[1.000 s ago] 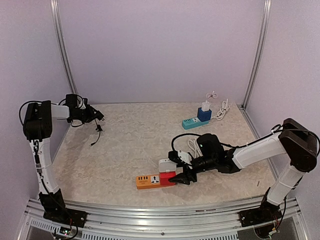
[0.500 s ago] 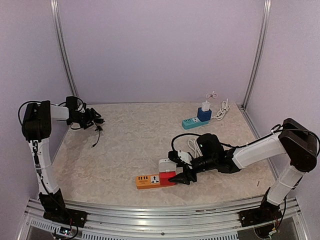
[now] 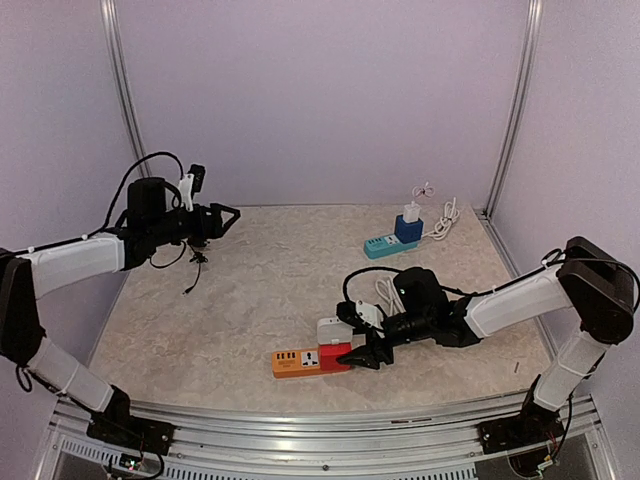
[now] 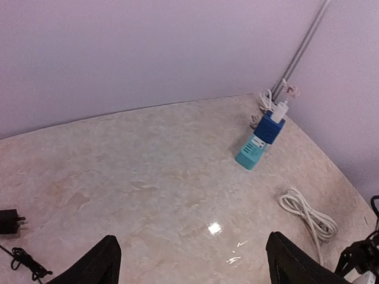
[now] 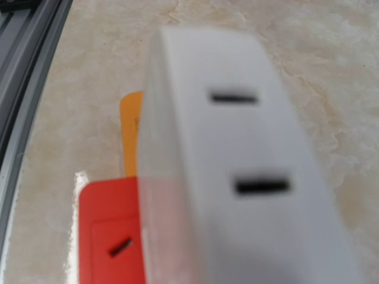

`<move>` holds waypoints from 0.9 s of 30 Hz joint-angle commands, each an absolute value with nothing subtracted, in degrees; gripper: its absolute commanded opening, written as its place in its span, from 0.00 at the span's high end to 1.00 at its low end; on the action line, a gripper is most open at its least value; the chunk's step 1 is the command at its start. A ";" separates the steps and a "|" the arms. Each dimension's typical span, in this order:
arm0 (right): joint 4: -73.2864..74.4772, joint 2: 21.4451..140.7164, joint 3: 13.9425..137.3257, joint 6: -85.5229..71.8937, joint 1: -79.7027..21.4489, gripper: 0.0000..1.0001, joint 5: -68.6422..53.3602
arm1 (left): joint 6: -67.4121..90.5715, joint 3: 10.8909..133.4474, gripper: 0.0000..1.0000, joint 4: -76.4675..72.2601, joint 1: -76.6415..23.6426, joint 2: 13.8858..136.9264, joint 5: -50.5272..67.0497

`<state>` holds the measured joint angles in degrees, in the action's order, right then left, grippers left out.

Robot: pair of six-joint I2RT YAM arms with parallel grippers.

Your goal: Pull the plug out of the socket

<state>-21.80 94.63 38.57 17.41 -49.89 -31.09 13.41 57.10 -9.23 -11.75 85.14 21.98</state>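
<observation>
Your left claw (image 3: pixel 230 220) hangs over the back-left part of the table (image 3: pixel 270 300) in the view from above, spread wide with nothing in it. A black charger (image 3: pixel 190 268) with a thin cord lies on the table near it. Your right claw (image 3: pixel 367 355) sits low at the red end of the orange-and-red power strip (image 3: pixel 300 362) near the front, just beside the white plug (image 3: pixel 334 331) seated in that strip. You cannot tell from here whether it grips the strip or only rests against it. At the back right a blue plug (image 3: pixel 407 229) stands in a teal strip (image 3: pixel 380 247). From the left wrist, the fingertips (image 4: pixel 103 263) stand far apart over bare table, with the teal strip well ahead and a white cord (image 4: pixel 308 214) coiled nearer. From the right wrist, the white plug (image 5: pixel 237 177) fills the frame, blurred and very close. Two slots show on its face and the strip's red and orange lie behind it, but no fingers are visible. Treat the white plug as a light, rigid plastic block with smooth, probably slippery sides. Pinch it across its flat sides, low near the strip, and pull straight along the pins. The strip looks light too, so expect it to lift unless you pin it down.
</observation>
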 commanded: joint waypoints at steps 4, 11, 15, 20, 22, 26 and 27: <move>-20.02 95.89 36.83 18.19 -50.36 0.80 -28.94 | -4.01 39.81 0.19 -20.49 -26.07 72.27 27.25; -20.04 96.17 36.87 18.20 -50.36 0.80 -29.08 | -10.52 36.23 0.22 -20.39 -38.05 72.57 32.77; -20.13 95.81 36.65 18.20 -50.36 0.80 -28.94 | -11.14 36.54 0.24 -22.43 -41.34 75.88 36.21; -19.98 96.05 36.73 18.11 -50.39 0.79 -28.96 | -13.29 38.80 0.25 -22.06 -44.86 79.37 37.96; -19.87 96.16 36.74 18.12 -50.37 0.79 -28.98 | -14.30 39.85 0.25 -21.09 -45.40 80.69 38.41; -19.79 96.47 36.95 18.03 -50.36 0.79 -28.92 | -16.06 41.89 0.27 -18.91 -46.46 83.20 39.04; -19.66 96.58 37.12 18.08 -50.36 0.79 -28.92 | -16.52 42.82 0.27 -18.29 -46.75 84.00 39.10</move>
